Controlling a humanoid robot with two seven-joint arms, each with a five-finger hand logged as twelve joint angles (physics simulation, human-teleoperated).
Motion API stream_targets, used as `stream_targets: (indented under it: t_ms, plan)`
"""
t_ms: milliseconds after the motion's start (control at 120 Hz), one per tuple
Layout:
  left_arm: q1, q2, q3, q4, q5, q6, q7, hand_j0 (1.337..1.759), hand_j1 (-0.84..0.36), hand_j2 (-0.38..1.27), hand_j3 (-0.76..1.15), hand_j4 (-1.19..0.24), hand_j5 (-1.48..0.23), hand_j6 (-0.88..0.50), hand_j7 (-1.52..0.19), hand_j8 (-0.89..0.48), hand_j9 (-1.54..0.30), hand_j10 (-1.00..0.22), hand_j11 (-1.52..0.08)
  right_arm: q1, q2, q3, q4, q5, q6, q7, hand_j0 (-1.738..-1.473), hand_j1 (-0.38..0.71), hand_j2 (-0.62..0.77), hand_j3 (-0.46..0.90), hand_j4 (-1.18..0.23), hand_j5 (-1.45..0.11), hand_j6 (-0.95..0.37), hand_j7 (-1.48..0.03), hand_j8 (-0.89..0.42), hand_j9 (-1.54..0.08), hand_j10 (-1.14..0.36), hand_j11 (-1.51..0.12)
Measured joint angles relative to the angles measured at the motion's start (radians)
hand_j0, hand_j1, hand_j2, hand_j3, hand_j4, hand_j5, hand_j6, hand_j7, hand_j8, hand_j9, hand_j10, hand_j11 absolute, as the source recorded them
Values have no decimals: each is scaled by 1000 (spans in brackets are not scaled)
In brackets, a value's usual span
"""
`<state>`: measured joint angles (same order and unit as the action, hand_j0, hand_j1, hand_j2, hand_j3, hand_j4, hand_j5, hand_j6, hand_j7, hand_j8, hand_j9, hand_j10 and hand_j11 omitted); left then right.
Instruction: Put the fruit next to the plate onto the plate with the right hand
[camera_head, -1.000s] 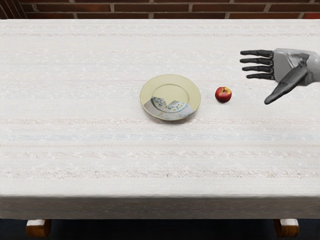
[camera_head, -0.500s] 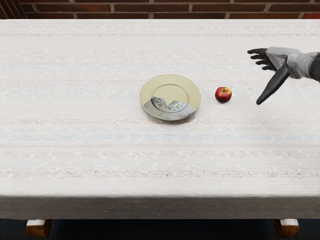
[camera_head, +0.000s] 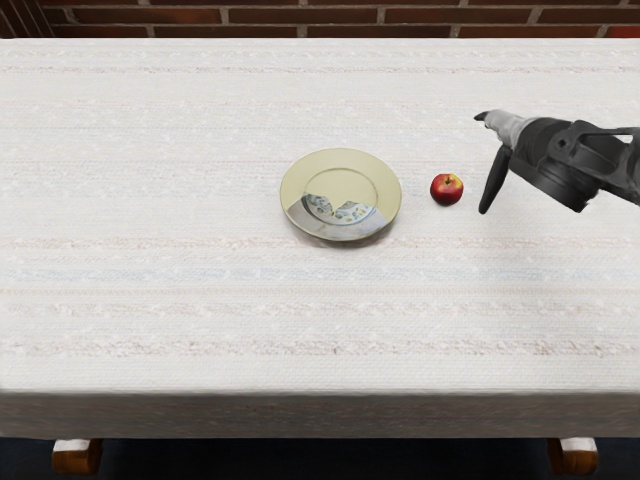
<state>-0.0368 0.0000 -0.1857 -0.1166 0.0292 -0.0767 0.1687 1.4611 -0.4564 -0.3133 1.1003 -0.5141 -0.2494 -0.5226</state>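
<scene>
A wide tabletop (camera_head: 200, 300) fills nearly the whole head view, covered by a whitish woven cloth (camera_head: 150, 120) with faint pale stripes running left to right. Behind its far edge a narrow strip of red brick wall (camera_head: 300, 15) shows along the top.

The right arm (camera_head: 600, 165) comes in from the right edge, its dark wrist joint above the cloth at the right of the tabletop. A round, pale yellow-green plate (camera_head: 340, 165) lies flat near the middle of the tabletop; its glossy well carries a mirrored reflection in the near half, and nothing rests on it.

The right robot hand (camera_head: 508, 134) is seen edge-on, to the right of the fruit and apart from it. Its thumb (camera_head: 490, 183) points straight down, held away from the palm, and a dark fingertip shows at the upper left; the rest of the fingers are mostly hidden behind the hand. The robot hand is loose and grips nothing.

Two wooden feet (camera_head: 75, 455) of the table peek out under the near edge, one at each lower corner.

The red apple (camera_head: 447, 188) sits upright on the cloth just to the right of the plate, clear of its rim, between the plate and the thumb.
</scene>
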Motion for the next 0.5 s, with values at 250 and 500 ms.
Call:
stream_targets:
  t_ms: [250,500]
  plan:
    - [0,0,0,0,0,0,0,1658,60,48,0,-241,-313,-241,-313,-241,-313,-241,-313,-5,104,-22,-62,0,12,-79,-1658,-306,-6,0,-39,-48,-40,-47,-39,-48,-38,-48]
    - [0,0,0,0,0,0,0,1658,60,48,0,-241,-313,-241,-313,-241,-313,-241,-313,-21,149,-22,-132,-7,22,-87,-1658,-286,-9,0,-55,-70,-57,-69,-56,-69,-55,-69]
